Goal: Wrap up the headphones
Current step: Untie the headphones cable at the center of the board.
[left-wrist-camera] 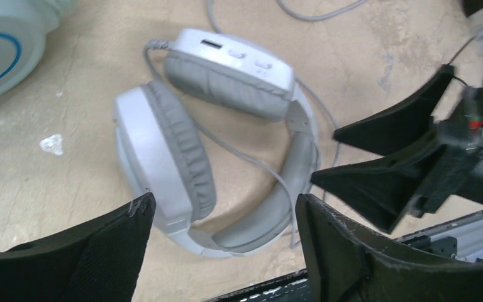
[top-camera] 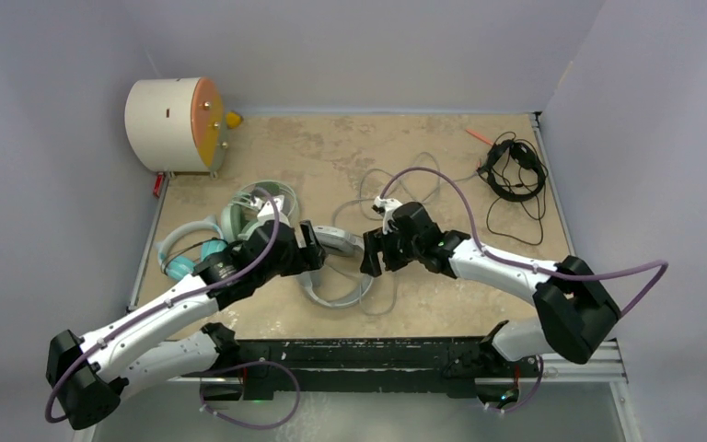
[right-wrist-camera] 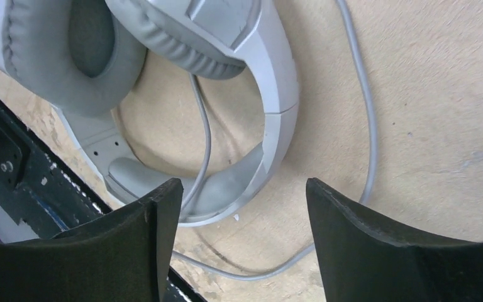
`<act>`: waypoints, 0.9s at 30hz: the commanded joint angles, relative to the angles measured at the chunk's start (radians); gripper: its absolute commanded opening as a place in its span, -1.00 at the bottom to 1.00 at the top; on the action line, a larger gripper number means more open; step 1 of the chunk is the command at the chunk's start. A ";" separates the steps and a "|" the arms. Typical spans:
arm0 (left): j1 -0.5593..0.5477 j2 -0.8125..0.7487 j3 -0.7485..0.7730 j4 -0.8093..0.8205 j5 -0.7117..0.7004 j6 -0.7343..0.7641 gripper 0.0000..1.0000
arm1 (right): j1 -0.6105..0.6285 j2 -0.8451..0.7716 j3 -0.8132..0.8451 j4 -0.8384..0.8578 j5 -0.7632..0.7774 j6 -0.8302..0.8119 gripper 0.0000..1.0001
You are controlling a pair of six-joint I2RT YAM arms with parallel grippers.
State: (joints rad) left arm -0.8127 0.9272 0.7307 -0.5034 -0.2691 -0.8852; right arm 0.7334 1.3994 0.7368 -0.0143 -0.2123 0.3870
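tan tabletop (top-camera: 331, 147) under both arms: the left gripper (top-camera: 317, 247) and right gripper (top-camera: 372, 253) gape wide, empty, with the white-and-grey headphones (left-wrist-camera: 226, 78) lying flat between them. its grey cable (right-wrist-camera: 369, 126) sprawls loose beneath the right gripper; wrapping seems unstarted.

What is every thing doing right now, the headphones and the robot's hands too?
white-and-grey headphones: lying flat, cable loose, not wrapped.
black headphones: lying down, cable spread loose.
mint-green headphones: lying down, not held.
teal headphones: lying down, not held.
left gripper: jaws open, empty.
right gripper: jaws open, empty.
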 commanded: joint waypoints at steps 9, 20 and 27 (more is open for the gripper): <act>0.003 -0.077 -0.255 0.073 -0.052 -0.229 0.50 | 0.001 0.111 0.228 -0.119 0.136 -0.002 0.27; 0.136 0.075 -0.335 0.460 0.183 -0.042 0.20 | 0.005 0.183 0.198 -0.036 -0.015 0.073 0.01; 0.137 0.234 -0.228 0.704 0.223 0.196 0.13 | 0.010 0.013 0.015 -0.015 0.007 0.174 -0.07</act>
State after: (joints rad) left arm -0.6758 1.0706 0.4431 -0.0242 -0.1249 -0.8589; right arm 0.7197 1.5089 0.8268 -0.0582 -0.1406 0.4641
